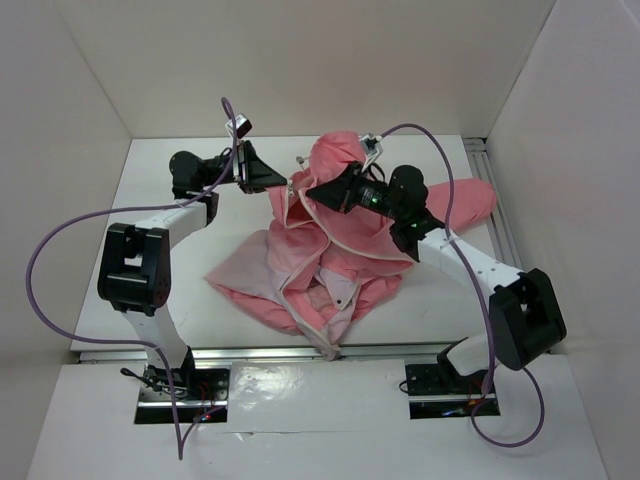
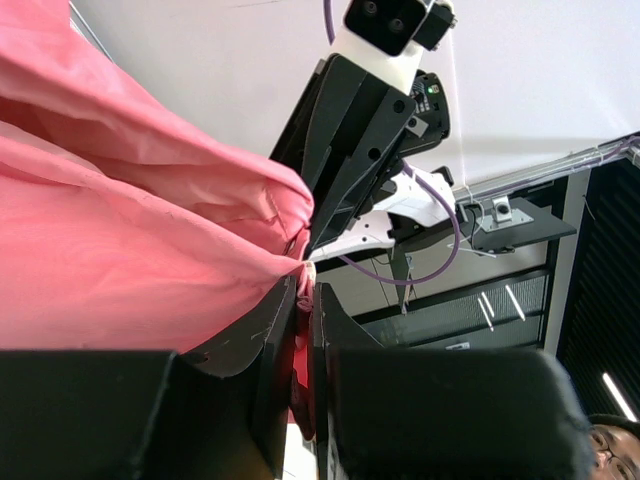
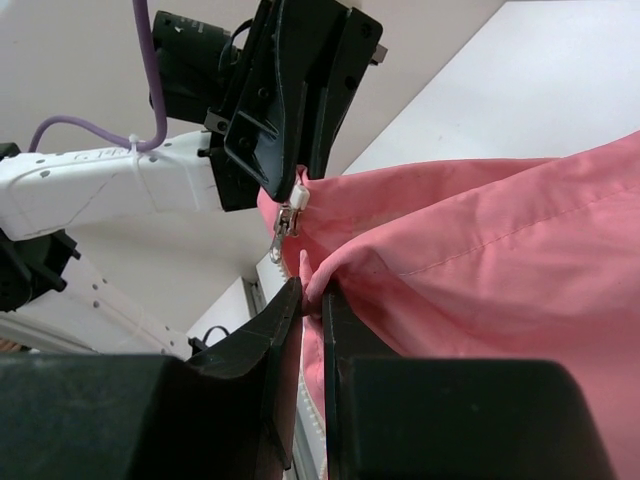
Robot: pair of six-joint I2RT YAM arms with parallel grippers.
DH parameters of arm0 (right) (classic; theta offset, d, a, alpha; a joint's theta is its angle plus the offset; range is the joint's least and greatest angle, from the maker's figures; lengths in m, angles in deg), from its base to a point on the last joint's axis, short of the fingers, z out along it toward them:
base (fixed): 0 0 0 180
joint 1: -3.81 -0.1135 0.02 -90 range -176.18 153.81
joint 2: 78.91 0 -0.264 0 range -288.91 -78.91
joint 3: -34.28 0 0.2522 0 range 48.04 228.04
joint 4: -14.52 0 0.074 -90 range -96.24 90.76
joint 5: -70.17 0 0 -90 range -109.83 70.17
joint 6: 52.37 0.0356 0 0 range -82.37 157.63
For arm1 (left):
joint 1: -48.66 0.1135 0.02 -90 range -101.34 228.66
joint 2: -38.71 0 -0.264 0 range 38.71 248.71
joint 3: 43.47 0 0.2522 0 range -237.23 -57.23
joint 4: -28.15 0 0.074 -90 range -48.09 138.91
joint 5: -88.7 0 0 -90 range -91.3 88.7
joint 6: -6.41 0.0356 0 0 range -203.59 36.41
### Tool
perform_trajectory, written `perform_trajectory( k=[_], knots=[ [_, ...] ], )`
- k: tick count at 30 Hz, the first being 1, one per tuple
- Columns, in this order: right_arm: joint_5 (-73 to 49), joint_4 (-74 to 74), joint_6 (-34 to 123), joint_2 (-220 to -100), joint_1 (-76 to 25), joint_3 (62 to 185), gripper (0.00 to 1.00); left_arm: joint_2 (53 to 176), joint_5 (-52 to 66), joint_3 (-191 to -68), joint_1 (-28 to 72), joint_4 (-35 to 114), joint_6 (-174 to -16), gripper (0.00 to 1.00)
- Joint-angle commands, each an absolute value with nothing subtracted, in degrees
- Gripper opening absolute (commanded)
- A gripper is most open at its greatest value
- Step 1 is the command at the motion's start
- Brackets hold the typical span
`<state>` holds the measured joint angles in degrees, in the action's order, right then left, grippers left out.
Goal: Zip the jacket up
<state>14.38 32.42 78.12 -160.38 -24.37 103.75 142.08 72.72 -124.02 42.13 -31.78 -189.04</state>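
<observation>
White table (image 1: 232, 322) | left end effector (image 1: 284, 185), right end effector (image 1: 311, 191) pinching jacket (image 1: 345, 255) | zipper pull (image 3: 287, 221): right wrist view, top external view

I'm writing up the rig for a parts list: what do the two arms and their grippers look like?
Both the left arm and right arm have white links with bulky black joint housings. The left gripper and right gripper are black wedges with two flat tapered fingers. A purple cable loops along each arm.
</observation>
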Motion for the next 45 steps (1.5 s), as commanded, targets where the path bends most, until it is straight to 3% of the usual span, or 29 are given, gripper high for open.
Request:
perform_trajectory(
  k=[1, 45],
  knots=[
    [16.8, 39.3, 79.4, -161.4, -24.2, 105.5, 0.0, 141.5, 73.2, -125.7, 41.9, -63.6, -189.8, 0.0],
    [19.6, 46.3, 84.2, -164.3, -23.7, 106.1, 0.0, 141.5, 73.2, -125.7, 41.9, -63.6, -189.8, 0.0]
  ],
)
